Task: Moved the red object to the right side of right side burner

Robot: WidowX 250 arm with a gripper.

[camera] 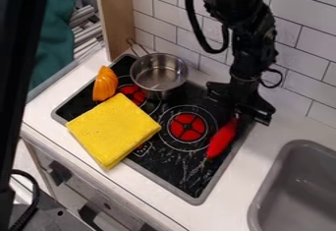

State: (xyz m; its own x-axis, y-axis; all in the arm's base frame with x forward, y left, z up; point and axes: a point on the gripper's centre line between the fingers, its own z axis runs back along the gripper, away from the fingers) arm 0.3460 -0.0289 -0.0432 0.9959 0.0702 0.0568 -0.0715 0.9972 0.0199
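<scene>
Taking the red-centred round right burner [187, 127] as your clock's middle, you are seeing the long red pepper-shaped object [222, 139] sitting out at about four o'clock, slanting, its lower end nearing the outer ring. Your black two-finger gripper [240, 111] is hanging at about two o'clock, right by the object's upper end. I cannot tell whether it is pinching that end or only touching it, nor whether the object is resting fully on the black glass stovetop [176, 168].

If you are gripping it by that narrow end, you are risking a swing or slip as you lift, since most of its length is jutting towards seven o'clock. If you are letting go, a sideways brush could be rolling it back over the ring, or out across the grey stove rim [223, 169] towards the grey sink [298, 186] at four o'clock.
</scene>
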